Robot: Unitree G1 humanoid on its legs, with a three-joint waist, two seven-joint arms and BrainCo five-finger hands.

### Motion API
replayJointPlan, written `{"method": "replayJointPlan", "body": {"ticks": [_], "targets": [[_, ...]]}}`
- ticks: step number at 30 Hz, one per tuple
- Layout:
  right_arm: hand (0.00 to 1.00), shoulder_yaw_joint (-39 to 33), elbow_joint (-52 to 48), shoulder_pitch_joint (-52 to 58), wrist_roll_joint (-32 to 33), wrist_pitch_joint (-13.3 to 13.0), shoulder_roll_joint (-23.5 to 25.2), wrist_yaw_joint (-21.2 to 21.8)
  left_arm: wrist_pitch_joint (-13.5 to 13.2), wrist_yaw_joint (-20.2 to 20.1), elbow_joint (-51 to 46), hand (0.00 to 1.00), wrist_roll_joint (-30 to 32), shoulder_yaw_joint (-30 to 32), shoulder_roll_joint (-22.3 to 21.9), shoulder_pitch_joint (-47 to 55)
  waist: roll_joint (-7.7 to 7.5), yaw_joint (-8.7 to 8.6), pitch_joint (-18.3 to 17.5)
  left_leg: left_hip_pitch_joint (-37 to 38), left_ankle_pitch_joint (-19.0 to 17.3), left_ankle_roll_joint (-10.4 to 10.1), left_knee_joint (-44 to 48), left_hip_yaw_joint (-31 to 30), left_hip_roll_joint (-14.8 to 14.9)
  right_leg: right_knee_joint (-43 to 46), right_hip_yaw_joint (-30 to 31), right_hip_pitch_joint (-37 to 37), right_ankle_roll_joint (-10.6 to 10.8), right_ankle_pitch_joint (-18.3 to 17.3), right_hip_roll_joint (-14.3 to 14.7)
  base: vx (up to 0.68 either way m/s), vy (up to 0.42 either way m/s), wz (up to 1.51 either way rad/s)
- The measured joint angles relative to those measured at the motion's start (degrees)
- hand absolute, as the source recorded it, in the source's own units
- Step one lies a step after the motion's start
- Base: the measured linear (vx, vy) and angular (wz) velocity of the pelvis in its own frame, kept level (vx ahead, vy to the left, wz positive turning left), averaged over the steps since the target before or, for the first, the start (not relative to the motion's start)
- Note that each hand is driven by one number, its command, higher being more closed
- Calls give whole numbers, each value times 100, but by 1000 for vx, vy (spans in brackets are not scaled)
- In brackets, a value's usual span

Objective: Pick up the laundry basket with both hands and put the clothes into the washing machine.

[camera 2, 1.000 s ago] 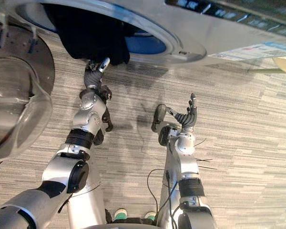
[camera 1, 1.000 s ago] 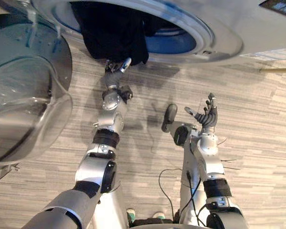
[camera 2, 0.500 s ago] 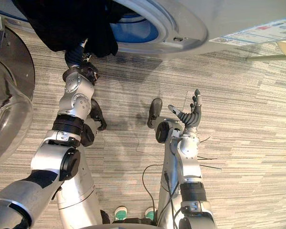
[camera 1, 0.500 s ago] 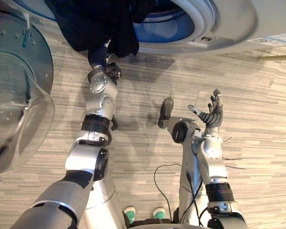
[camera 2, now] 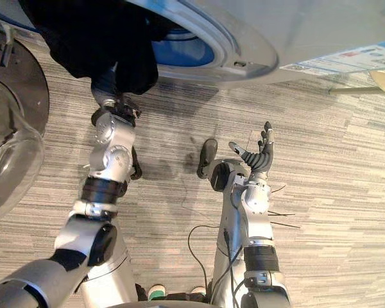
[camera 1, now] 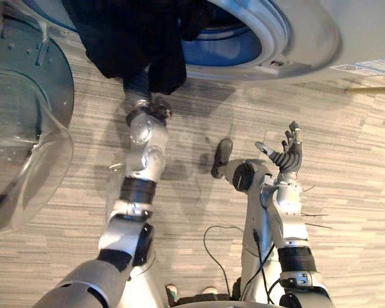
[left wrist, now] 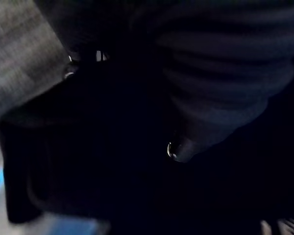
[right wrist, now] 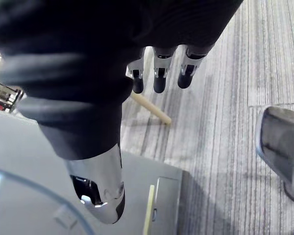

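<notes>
Left eye view: a black cloth garment (camera 1: pixel 141 45) hangs half out of the round opening of the grey front-loading washing machine (camera 1: pixel 301 45). It is draped over the left hand (left wrist: pixel 220 78), which is buried in it from beneath; whether that hand grips the cloth cannot be told. Much of the garment sags outside the rim, so withdrawing without a deeper push could let it slide onto the striped grey floor (camera 1: pixel 346 160). Well apart from the garment, the right hand (camera 1: pixel 285 154) is spread and empty.

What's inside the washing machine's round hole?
Dark clothes hang out of its blue drum. They cover most of the left robot hand; what lies deeper inside is hidden.
</notes>
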Motion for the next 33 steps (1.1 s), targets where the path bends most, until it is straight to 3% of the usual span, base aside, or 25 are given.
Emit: {"method": "replayJointPlan", "body": {"ticks": [4, 8, 18, 19, 21, 25, 30, 33], "targets": [[0, 2, 17, 103, 3, 2, -15, -2, 0, -2, -176, 100, 329, -123, 29, 294, 3, 2, -53, 276, 86, -130, -288, -72, -79, -185, -140, 313, -51, -30, -40, 25, -13, 15], [0, 24, 19, 90, 5, -13, -99, 3, 4, 16, -458, 100, 729, -307, 203, 96, 5, 73, -68, 260, 127, -125, -330, -114, -76, -209, -197, 317, -98, -31, -34, 13, 1, 1], [0, 116, -37, -59, 2, -166, -163, 135, 199, 278, 672, 100, 1594, -349, 1587, -2674, 7, 60, -71, -112, 103, -68, -84, -305, 29, -232, -374, 181, -113, -3, 75, -9, 20, -9], [0, 116, -43, -104, 1, -209, -183, 145, 233, 280, 792, 0, 1679, -351, 1724, -2881, 7, 50, -71, -198, 102, -62, -57, -314, 36, -232, -369, 107, -113, 21, 80, -18, 33, -17], [0, 116, -38, -209, 1, -247, -185, 173, 292, 283, 1041, 0, 1947, -428, 2005, -3135, 8, 26, -71, -283, 87, -35, 0, -305, 66, -238, -338, 15, -109, 72, 122, -17, 40, -21], [0, 118, -42, -254, 1, -395, -229, 272, 591, 287, 1624, 0, 3071, -631, 2352, -3759, 7, 21, -71, -334, 59, 13, -43, -200, 163, -450, -245, -59, -31, 228, 229, -18, 53, -23], [0, 115, -64, -250, 6, -476, -273, 305, 722, 21, 2259, 0, 3553, -904, 2602, -4349, 8, -10, -71, -388, 34, 58, -78, -138, 234, -639, -238, -84, -9, 340, 284, -13, 56, -17], [0, 116, -215, -231, 5, -487, -294, 439, 1086, -270, 2586, 0, 4830, -1139, 2688, -4552, 7, -5, -71, -424, 11, 84, -21, -151, 240, -609, -234, -108, -7, 339, 290, -14, 45, -4]]}}
